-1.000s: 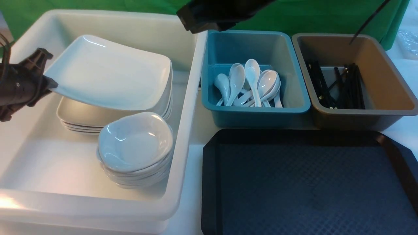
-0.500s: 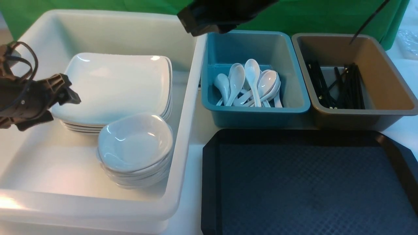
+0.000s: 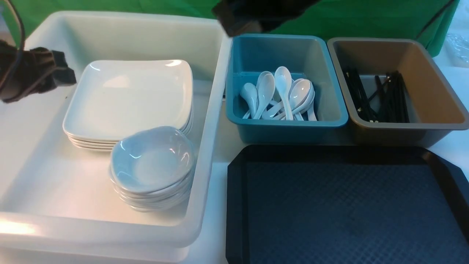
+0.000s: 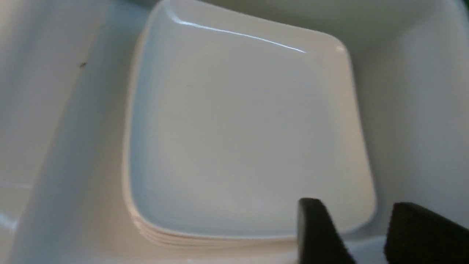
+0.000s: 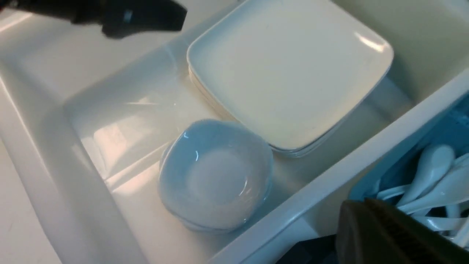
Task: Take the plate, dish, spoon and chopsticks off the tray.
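The plate (image 3: 128,97) lies flat on top of a stack of like plates in the white tub (image 3: 121,29); the left wrist view shows it too (image 4: 238,139). My left gripper (image 3: 60,73) hangs just left of the plate's far corner, open, with nothing between its fingers (image 4: 315,231). A stack of small dishes (image 3: 152,161) sits in front of the plates. White spoons (image 3: 282,95) fill the teal bin and black chopsticks (image 3: 384,97) the brown bin. Nothing lies on the black tray (image 3: 344,209). My right gripper (image 5: 361,209) is shut, over the tub's edge by the spoons.
The teal bin (image 3: 329,121) and brown bin (image 3: 432,124) stand side by side behind the tray. My right arm (image 3: 256,14) hangs dark at the top, above the tub's far right corner. A green cloth hangs at the back.
The left gripper held the plate tilted above the stack, then let it go; the plate now lies flat. The gripper has risen and drawn back. The right arm shifted slightly right.
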You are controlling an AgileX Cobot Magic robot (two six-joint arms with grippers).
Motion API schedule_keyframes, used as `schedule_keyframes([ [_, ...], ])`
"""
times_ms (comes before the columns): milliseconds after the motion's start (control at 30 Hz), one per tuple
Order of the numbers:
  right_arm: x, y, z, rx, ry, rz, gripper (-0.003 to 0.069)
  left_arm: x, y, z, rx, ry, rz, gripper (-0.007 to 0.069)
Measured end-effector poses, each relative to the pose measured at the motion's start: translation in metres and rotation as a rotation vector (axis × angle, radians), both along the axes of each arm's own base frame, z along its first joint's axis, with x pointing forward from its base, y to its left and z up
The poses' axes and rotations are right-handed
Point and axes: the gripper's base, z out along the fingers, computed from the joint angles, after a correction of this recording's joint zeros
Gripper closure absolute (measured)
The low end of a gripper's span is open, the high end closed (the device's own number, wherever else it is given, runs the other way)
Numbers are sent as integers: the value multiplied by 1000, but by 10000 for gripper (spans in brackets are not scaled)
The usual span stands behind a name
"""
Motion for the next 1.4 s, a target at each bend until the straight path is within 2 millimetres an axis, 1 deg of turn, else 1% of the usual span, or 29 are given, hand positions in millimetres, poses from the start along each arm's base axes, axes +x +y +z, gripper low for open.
schedule_keyframes([
  [33, -4, -5, 6, 5, -20, -9, 623, -8, -9, 8, 13, -22, -46, 510],
  [67, -4, -6, 8, 7, -25, -13, 623, -11, -12, 12, 19, -35, -61, 521],
  [100, -13, -16, 22, 28, -63, -34, 624, -23, -25, 25, 37, -79, -119, 575],
  [133, -19, -22, 30, 37, -89, -47, 626, -32, -34, 34, 58, -114, -163, 595],
  [167, -23, -28, 37, 45, -110, -65, 628, -39, -40, 40, 67, -141, -188, 606],
  [233, -38, -45, 55, 71, -162, -104, 629, -62, -61, 58, 94, -220, -283, 617],
  [267, -39, -47, 57, 73, -168, -111, 629, -64, -63, 59, 99, -227, -292, 619],
  [300, -46, -56, 65, 88, -191, -131, 629, -75, -71, 66, 115, -259, -337, 622],
  [333, -58, -69, 78, 120, -228, -165, 629, -94, -81, 75, 137, -303, -411, 624],
  [367, -60, -71, 80, 124, -233, -168, 629, -99, -84, 77, 139, -317, -426, 624],
  [400, -73, -85, 93, 166, -281, -194, 629, -117, -90, 83, 150, -344, -491, 624],
  [433, -80, -92, 99, 190, -308, -204, 629, -127, -93, 86, 149, -362, -519, 624],
  [500, -91, -103, 104, 225, -349, -221, 629, -139, -94, 87, 148, -385, -542, 624],
  [533, -98, -111, 105, 244, -379, -237, 629, -150, -92, 85, 145, -399, -549, 624],
  [633, -112, -127, 98, 276, -430, -280, 629, -167, -86, 80, 144, -423, -534, 624],
  [667, -121, -138, 86, 299, -453, -304, 629, -177, -83, 74, 146, -431, -525, 624],
  [700, -126, -143, 78, 312, -463, -310, 629, -179, -82, 70, 145, -427, -525, 624],
  [733, -132, -147, 77, 337, -481, -310, 629, -186, -80, 67, 143, -434, -521, 624],
  [767, -138, -152, 57, 344, -494, -302, 629, -191, -78, 60, 138, -430, -517, 624],
  [867, -159, -164, 14, 419, -563, -251, 629, -205, -73, 45, 116, -430, -497, 624],
  [933, -175, -172, -23, 474, -593, -216, 629, -211, -71, 33, 99, -421, -482, 624],
  [967, -179, -175, -36, 484, -588, -212, 629, -212, -70, 29, 94, -417, -478, 624],
  [1000, -187, -179, -55, 520, -595, -198, 629, -214, -69, 23, 84, -406, -470, 624],
  [1033, -197, -184, -79, 576, -604, -180, 629, -216, -69, 16, 73, -393, -464, 624],
  [1100, -206, -189, -105, 632, -611, -161, 629, -217, -68, 8, 67, -378, -459, 624],
  [1133, -212, -193, -122, 666, -613, -151, 629, -217, -68, 4, 64, -367, -457, 624],
  [1267, -224, -201, -158, 705, -624, -139, 627, -216, -68, -8, 63, -328, -458, 624],
  [1333, -227, -204, -167, 714, -630, -136, 625, -216, -68, -10, 63, -327, -456, 624],
  [1400, -229, -205, -172, 721, -634, -135, 623, -216, -68, -9, 62, -331, -451, 624],
])
